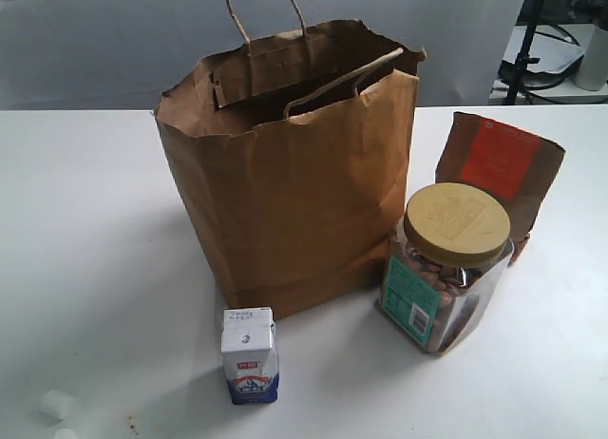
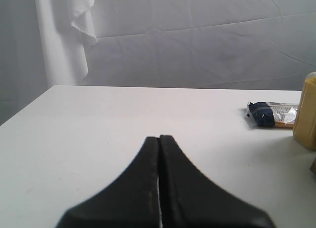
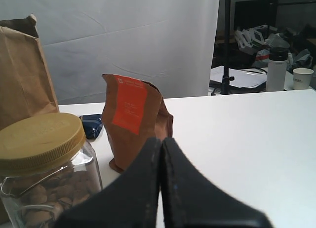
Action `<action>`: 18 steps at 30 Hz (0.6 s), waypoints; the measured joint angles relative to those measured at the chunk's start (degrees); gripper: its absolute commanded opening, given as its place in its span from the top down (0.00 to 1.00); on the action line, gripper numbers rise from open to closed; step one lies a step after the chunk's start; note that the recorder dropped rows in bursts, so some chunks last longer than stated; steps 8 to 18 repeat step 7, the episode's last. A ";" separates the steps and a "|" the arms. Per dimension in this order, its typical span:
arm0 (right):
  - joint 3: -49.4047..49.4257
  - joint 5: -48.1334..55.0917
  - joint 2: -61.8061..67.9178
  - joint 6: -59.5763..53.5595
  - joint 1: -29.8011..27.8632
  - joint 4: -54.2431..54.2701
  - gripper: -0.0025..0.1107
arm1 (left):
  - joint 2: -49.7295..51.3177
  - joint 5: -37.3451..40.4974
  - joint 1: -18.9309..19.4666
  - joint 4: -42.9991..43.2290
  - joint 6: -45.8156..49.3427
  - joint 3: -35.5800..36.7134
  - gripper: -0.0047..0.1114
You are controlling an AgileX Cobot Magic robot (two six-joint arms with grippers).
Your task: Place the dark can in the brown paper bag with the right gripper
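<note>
The dark can shows in none of the views. The brown paper bag (image 1: pixel 290 173) stands upright and open at the middle of the white table, its cord handles up; one edge of it shows in the right wrist view (image 3: pixel 22 75). My right gripper (image 3: pixel 161 141) is shut with nothing between its fingers, well above the table, with the clear jar and the brown pouch close in front of it. My left gripper (image 2: pixel 159 139) is also shut and empty above bare table. Neither gripper appears in the exterior view.
A clear jar with a tan lid (image 1: pixel 446 268) (image 3: pixel 44 164) stands right of the bag. A brown pouch with an orange label (image 1: pixel 499 173) (image 3: pixel 133 119) is behind it. A small milk carton (image 1: pixel 250 355) stands in front. A dark blue packet (image 3: pixel 91 125) (image 2: pixel 266 114) lies further back.
</note>
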 measured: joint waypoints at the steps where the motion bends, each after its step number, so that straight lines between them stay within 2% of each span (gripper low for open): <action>1: 0.00 0.00 0.00 0.00 0.00 0.00 0.98 | 0.00 0.00 0.00 0.00 0.00 0.00 0.96; 18: 0.00 0.00 0.00 0.00 0.00 0.00 0.98 | 0.00 0.00 0.00 0.00 0.00 0.00 0.96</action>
